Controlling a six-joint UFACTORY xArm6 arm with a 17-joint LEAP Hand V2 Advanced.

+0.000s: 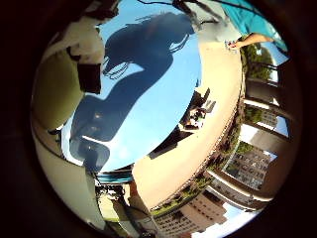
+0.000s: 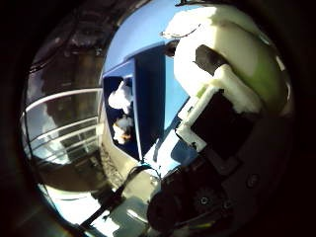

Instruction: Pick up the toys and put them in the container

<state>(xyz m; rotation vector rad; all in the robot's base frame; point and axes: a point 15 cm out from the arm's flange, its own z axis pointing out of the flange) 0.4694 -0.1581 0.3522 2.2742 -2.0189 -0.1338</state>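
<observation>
In the right thumb side palm view a dark blue container stands on the light blue table, with two white toys lying in it. A pale yellow-green and white part of my right hand shows close up, with its white and black finger parts, beside the container. In the right little finger side palm view the same pale part of my hand shows at the edge, with a black finger part on it, above the table.
The hand's shadow falls on the table. Beyond the table's edge lie a beige terrace floor, dark furniture, a balustrade and buildings. A person's arm reaches in at the far side. A white railing stands beside the container.
</observation>
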